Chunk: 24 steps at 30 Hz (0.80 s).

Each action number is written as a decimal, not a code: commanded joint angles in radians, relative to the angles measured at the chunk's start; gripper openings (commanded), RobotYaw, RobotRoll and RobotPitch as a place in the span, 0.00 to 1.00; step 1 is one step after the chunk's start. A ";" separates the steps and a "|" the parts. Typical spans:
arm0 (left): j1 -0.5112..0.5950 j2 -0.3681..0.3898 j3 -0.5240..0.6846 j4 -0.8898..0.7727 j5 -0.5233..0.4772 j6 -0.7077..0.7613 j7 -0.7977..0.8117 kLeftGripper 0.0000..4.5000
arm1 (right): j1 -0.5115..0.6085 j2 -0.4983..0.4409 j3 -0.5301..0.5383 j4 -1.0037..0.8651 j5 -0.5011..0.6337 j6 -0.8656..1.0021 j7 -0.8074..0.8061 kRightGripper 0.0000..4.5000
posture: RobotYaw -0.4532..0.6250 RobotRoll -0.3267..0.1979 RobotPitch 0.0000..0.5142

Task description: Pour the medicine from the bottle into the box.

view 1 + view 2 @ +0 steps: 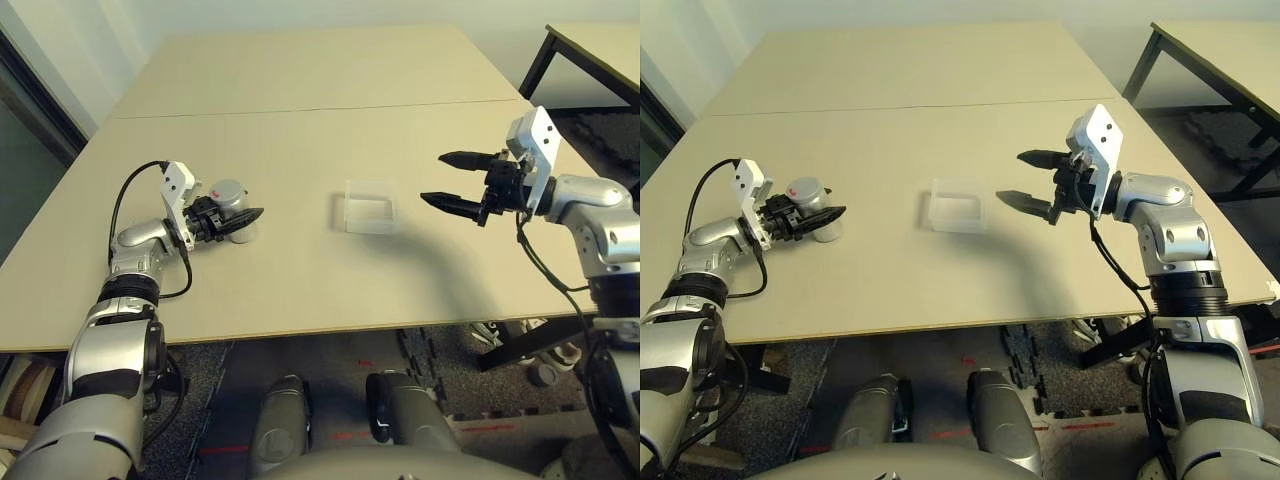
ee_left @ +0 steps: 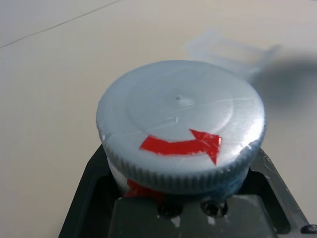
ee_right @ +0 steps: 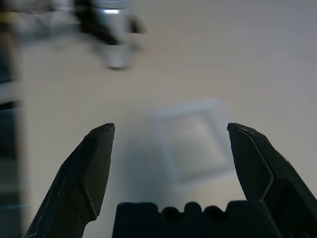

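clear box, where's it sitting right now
In the left eye view, the clear box sits on the table between the two end effectors, right of the bottle and nearer the right end effector.

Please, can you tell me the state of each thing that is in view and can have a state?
Bottle: upright on the table, cap on.
Cap: seated on the bottle, red arrow facing up.
Box: open at the top, on the table, nothing seen inside.
Left gripper: closed around the bottle.
Right gripper: open, holding nothing, fingers apart.
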 commanded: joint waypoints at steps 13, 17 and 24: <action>0.065 -0.018 -0.085 -0.425 -0.097 0.292 -0.062 0.63 | -0.332 0.254 0.144 0.242 -0.047 0.014 -0.004 1.00 | 0.44 0.62 0.14; 0.064 -0.035 -0.111 -0.491 -0.114 0.338 -0.064 0.63 | -0.366 0.303 0.160 0.283 -0.055 0.033 -0.012 1.00 | 0.44 0.62 0.14; 0.046 -0.059 -0.144 -0.513 -0.132 0.369 -0.066 0.63 | -0.375 0.355 0.170 0.285 -0.066 0.050 -0.026 1.00 | 0.44 0.62 0.14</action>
